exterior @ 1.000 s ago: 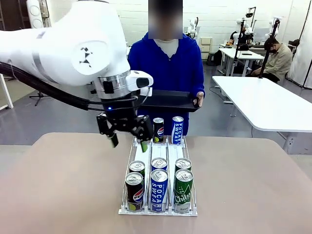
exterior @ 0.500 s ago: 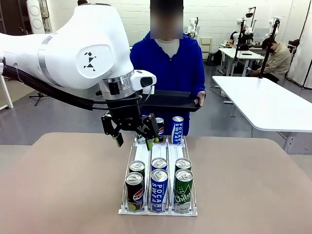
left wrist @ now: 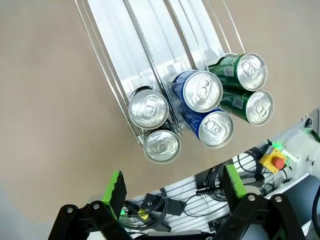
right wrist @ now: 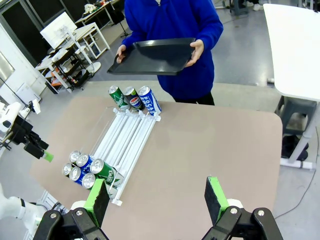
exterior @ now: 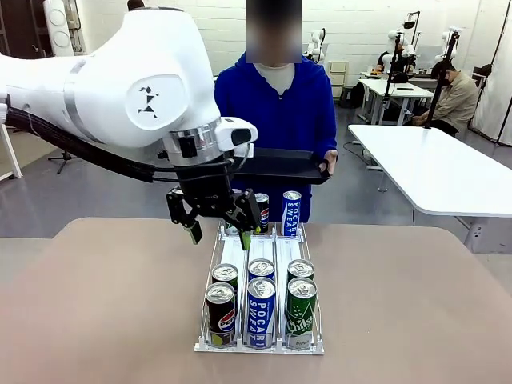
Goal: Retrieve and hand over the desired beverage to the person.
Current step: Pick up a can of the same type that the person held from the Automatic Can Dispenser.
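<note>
While the person (exterior: 276, 104) holds a black tray (exterior: 280, 166), left pincer (exterior: 220, 234) open above the can rack (exterior: 234, 254), right pincer (right wrist: 156, 197) open.

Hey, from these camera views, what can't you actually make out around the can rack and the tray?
Far left-lane can: the left gripper covers it in the front view; too small to read in the right wrist view.
Second-row cans: front view, labels hidden behind the front cans.
Tray: front view, the left arm hides one end.
</note>
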### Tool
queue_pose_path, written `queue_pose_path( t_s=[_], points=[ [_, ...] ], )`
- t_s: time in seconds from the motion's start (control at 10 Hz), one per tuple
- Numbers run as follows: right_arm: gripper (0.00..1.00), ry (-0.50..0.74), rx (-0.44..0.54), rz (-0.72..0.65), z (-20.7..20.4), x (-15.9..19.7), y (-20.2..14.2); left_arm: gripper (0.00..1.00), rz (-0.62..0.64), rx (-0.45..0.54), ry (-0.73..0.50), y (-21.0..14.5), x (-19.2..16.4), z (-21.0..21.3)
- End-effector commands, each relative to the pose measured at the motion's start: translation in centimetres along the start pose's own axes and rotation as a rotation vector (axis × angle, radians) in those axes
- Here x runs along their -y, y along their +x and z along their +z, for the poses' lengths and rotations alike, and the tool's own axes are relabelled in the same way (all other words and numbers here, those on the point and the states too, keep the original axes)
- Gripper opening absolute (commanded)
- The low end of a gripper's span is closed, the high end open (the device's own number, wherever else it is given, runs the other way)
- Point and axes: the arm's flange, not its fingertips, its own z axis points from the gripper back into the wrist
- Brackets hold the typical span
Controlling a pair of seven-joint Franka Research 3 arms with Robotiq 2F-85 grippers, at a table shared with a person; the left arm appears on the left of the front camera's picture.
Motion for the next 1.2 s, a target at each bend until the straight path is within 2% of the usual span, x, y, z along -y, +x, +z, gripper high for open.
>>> queue_pose_path(
  t_s=[0.0, 0.1, 0.2, 0.4, 0.6, 0.7, 1.1],
  points=[
    [1.0, 0.022, 0.005, -0.002, -0.3, 0.2, -0.1, 1.0, 0.079, -0.033, 0.046, -0.2, 4.2, -2.3],
    [1.0, 0.022, 0.005, -0.002, -0.3, 0.2, -0.1, 1.0, 0.161, -0.046, 0.055, -0.5, 6.0, -3.1],
    [1.0, 0.022, 0.005, -0.002, -0.3, 0.2, -0.1, 1.0, 0.264, -0.008, 0.067, -0.4, 7.8, -4.1],
    [1.0, 0.022, 0.005, -0.002, -0.3, 0.2, -0.1, 1.0, 0.382, 0.018, 0.084, -0.4, 9.0, -5.6],
    [1.0, 0.022, 0.005, -0.002, -0.3, 0.2, -0.1, 1.0, 0.359, 0.032, 0.109, 0.0, 8.3, -6.7],
    [1.0, 0.022, 0.005, -0.002, -0.3, 0.2, -0.1, 1.0, 0.28, 0.037, 0.135, 0.0, 7.8, -7.1],
    [1.0, 0.022, 0.005, -0.002, -0.3, 0.2, -0.1, 1.0, 0.21, -0.001, 0.144, 0.2, 7.4, -7.9]
  ],
)
